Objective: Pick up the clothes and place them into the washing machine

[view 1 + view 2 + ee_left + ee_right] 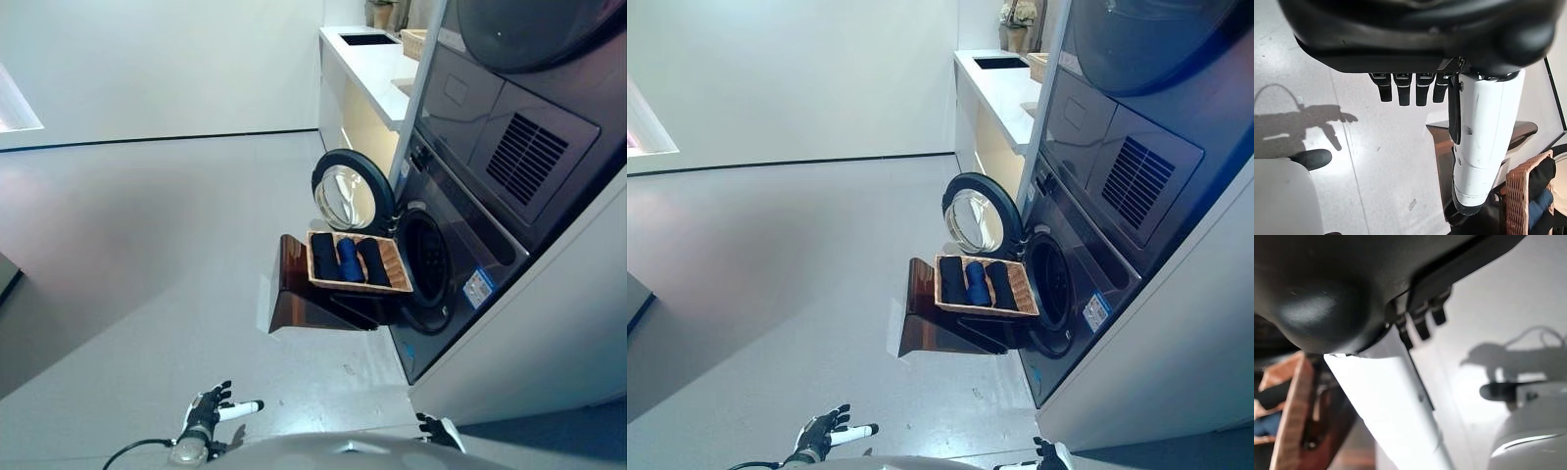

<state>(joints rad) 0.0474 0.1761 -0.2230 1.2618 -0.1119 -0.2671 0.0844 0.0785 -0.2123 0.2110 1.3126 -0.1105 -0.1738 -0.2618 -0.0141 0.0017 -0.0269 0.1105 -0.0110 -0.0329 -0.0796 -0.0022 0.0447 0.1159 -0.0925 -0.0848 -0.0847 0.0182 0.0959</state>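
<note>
A wicker basket (359,287) rests on a brown wooden stand (292,292) in front of the washing machine (460,264). In it lie three rolled clothes: a dark roll (323,257), a blue roll (350,259) and another dark roll (374,261). The machine's round door (348,194) stands open beside the dark drum opening (427,257). My left hand (208,409) hangs low over the floor, far short of the basket, open and holding nothing. My right hand (437,431) shows at the lower edge, open and empty. The left wrist view catches the basket (1520,188) past the white-covered thumb (1484,147).
A dryer (519,127) is stacked above the washer. A white counter (377,64) with a sink runs from the back wall toward the machines. A white cabinet side (549,343) stands right of the machine. Grey floor (147,255) spreads to the left.
</note>
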